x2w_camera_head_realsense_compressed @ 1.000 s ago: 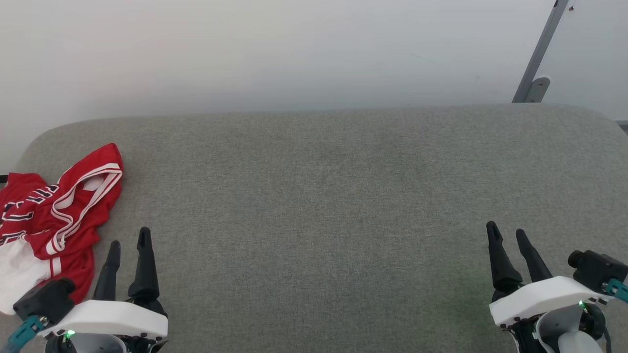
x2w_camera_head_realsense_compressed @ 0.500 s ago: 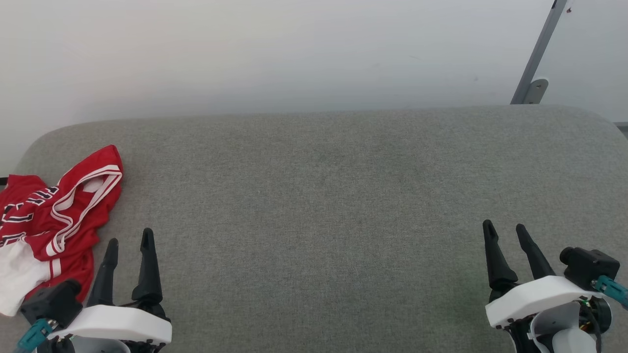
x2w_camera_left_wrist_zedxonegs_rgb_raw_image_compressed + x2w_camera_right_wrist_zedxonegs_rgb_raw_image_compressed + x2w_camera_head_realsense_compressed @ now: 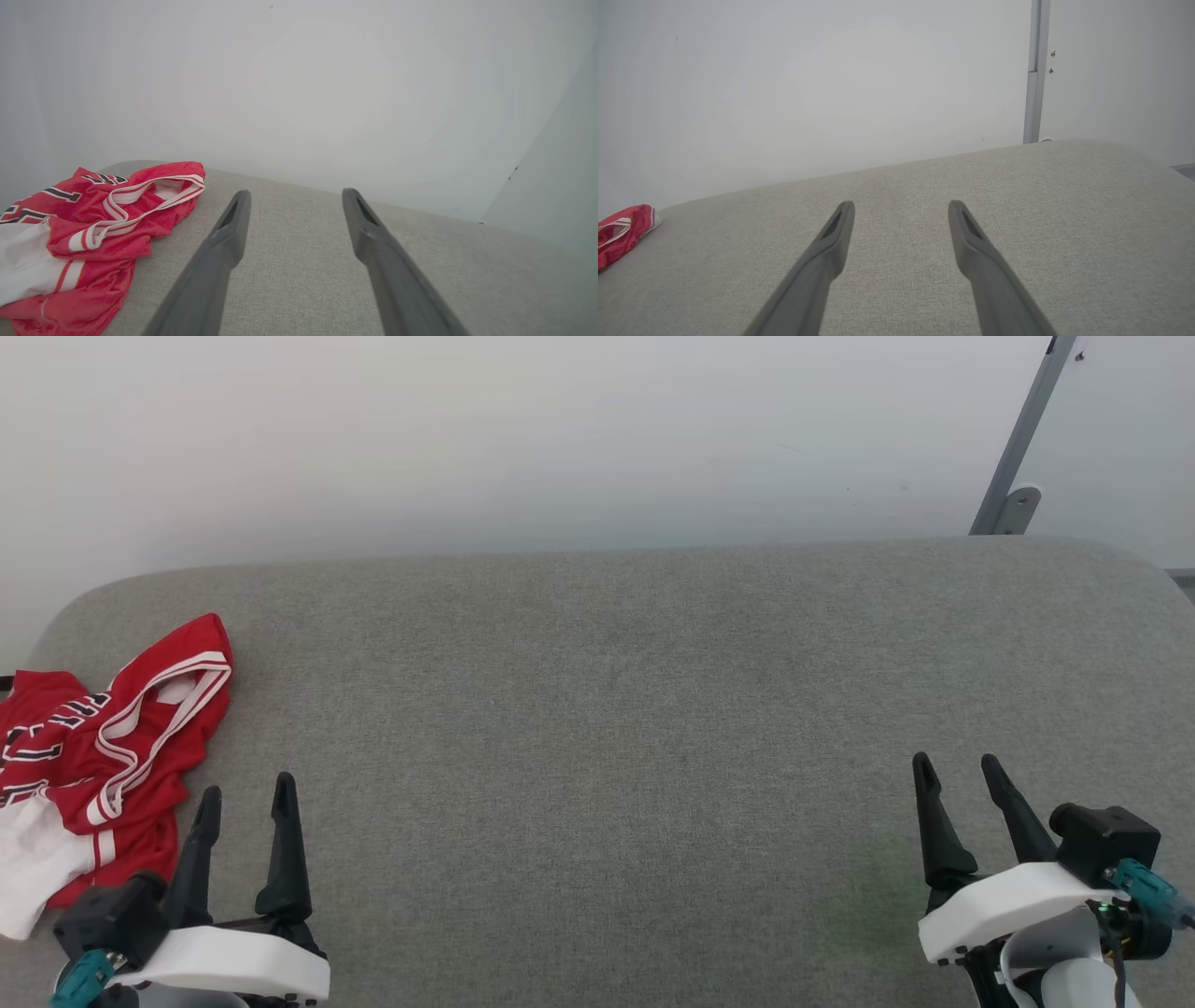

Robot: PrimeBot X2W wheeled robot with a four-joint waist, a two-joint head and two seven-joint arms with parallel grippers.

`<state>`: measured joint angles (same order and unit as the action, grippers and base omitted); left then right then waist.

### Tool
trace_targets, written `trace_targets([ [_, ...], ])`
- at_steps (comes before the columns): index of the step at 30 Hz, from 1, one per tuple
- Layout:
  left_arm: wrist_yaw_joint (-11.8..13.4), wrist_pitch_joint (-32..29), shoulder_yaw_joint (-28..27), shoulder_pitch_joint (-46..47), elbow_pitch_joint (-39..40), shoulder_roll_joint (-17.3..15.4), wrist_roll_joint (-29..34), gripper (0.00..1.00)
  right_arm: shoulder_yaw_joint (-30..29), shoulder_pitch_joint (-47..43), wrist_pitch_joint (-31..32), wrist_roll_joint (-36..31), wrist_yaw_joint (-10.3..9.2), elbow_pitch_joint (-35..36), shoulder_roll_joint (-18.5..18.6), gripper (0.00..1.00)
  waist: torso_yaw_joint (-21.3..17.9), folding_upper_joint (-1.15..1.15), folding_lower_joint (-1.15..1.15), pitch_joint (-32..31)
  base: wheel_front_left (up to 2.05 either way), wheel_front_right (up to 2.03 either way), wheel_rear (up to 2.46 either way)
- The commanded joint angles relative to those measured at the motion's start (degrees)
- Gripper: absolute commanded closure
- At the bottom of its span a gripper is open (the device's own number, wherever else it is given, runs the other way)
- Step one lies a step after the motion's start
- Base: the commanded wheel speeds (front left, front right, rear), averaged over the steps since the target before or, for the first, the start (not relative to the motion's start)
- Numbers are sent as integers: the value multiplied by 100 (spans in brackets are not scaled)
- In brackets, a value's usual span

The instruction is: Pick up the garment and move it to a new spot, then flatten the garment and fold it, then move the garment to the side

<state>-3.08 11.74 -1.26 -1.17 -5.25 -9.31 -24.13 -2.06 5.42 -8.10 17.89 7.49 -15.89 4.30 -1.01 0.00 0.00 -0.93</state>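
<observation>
Not much going on, just small drifts. The left pincer (image 3: 246,784) slides a bit lower in the head view, and its white housing (image 3: 224,961) now sits closer to the bottom edge. Its two fingertips end up closer to level and look wider apart than a second ago. The right pincer (image 3: 956,760) creeps left, its tips level out too, and the black camera block (image 3: 1106,840) beside it comes left with it. The whole picture nudges as well: the metal bracket (image 3: 1013,509) and the garment (image 3: 131,737) both sit a hair further left, so that's the head moving.
</observation>
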Motion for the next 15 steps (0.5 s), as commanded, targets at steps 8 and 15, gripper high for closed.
trace_targets([
  [8,-61,141,-2,-64,88,-57,437,0,45,98,-146,-514,-1,61,5,0,-11,0,0,-8,0,0,0],
  [15,-100,209,10,-86,109,-73,727,0,51,97,-231,-831,-1,68,18,0,-18,0,0,-8,0,0,0],
])
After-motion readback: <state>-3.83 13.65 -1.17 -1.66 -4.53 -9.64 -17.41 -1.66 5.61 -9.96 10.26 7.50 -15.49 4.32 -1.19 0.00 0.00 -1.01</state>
